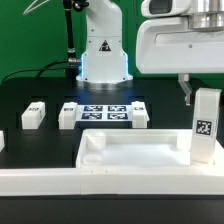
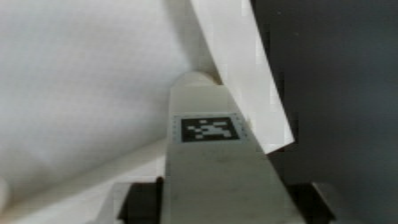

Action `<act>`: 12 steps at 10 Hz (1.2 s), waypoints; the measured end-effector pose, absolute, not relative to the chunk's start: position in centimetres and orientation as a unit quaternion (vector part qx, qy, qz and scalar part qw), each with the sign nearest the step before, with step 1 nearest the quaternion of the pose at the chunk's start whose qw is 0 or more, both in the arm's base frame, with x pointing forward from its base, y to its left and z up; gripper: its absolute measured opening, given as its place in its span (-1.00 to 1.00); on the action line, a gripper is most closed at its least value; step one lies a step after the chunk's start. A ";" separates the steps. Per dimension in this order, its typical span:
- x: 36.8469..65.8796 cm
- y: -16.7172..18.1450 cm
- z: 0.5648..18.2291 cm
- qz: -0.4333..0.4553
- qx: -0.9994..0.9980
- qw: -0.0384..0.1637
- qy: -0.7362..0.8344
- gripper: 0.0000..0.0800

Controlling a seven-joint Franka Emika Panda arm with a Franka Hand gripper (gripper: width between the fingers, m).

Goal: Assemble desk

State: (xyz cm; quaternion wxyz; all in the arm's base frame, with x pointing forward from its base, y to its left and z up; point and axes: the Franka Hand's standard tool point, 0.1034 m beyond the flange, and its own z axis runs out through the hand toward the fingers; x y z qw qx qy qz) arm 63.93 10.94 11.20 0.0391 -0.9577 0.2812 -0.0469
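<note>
The desk panel [image 1: 140, 150] lies flat at the front, white with a raised rim. One white leg [image 1: 206, 125] with a tag stands upright at the panel's corner on the exterior view's right. My gripper [image 1: 203, 96] comes down over its top end. In the wrist view the tagged leg [image 2: 217, 160] fills the space between my gripper's [image 2: 222, 206] dark fingers [image 2: 143, 203], which sit tight against its two sides. Beyond it show the panel surface [image 2: 89, 80] and its rim. Three more legs [image 1: 33, 115] [image 1: 68, 115] [image 1: 140, 113] lie on the black table behind the panel.
The marker board [image 1: 105, 111] lies flat between the loose legs, in front of the robot base [image 1: 103, 60]. A long low white rail [image 1: 60, 182] runs along the table's front edge. A green wall stands behind.
</note>
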 end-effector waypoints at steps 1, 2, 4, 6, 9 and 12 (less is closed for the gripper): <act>63.9 10.9 11.2 -0.042 -0.936 0.048 0.345 -0.26; 63.9 11.0 11.1 -0.030 -0.895 0.061 0.440 -0.26; 63.8 11.5 11.1 0.000 -0.826 0.080 0.558 -0.26; 63.9 11.8 11.1 0.013 -0.764 0.090 0.639 -0.26; 63.9 11.9 11.1 0.008 -0.794 0.088 0.601 -0.01; 64.0 11.6 11.3 -0.015 -0.913 0.079 0.399 0.56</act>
